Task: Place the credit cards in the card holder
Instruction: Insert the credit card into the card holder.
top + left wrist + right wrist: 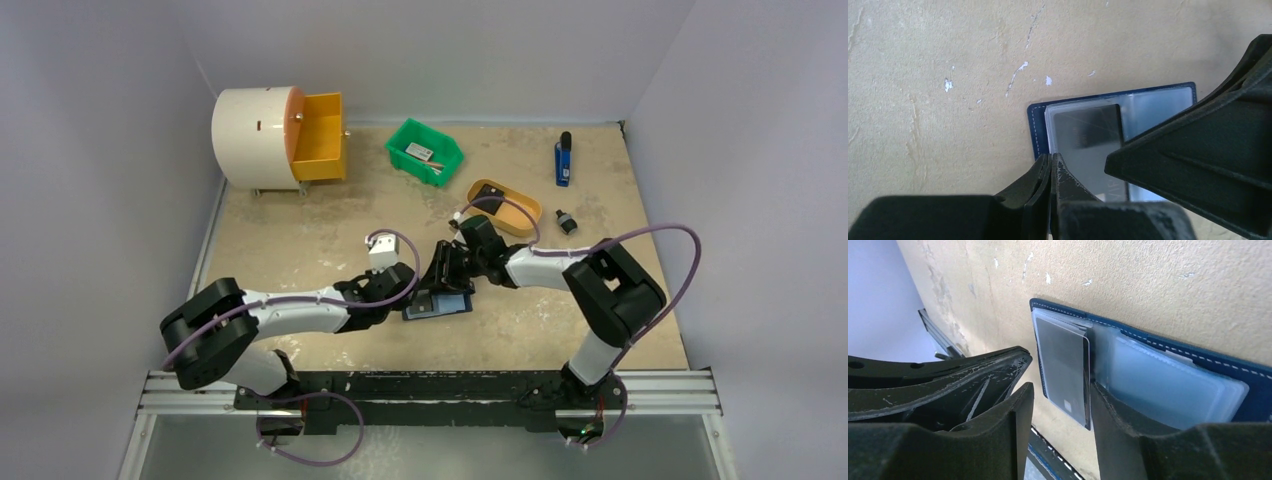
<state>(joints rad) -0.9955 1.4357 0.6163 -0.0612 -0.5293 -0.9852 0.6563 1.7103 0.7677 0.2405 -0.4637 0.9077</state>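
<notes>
The credit card (1060, 350), half sleeved in the card holder (1260, 395), is straddled lengthwise by the parted right gripper (1060, 390); the left gripper (1050, 164) is pinched shut

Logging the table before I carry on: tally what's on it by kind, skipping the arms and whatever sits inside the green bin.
Containers: 3 (drawer unit, green bin, orange tray)
Card holder: 1
Dark cards: 2
Blue-and-black tool: 1
Small black piece: 1
Total: 8
</notes>
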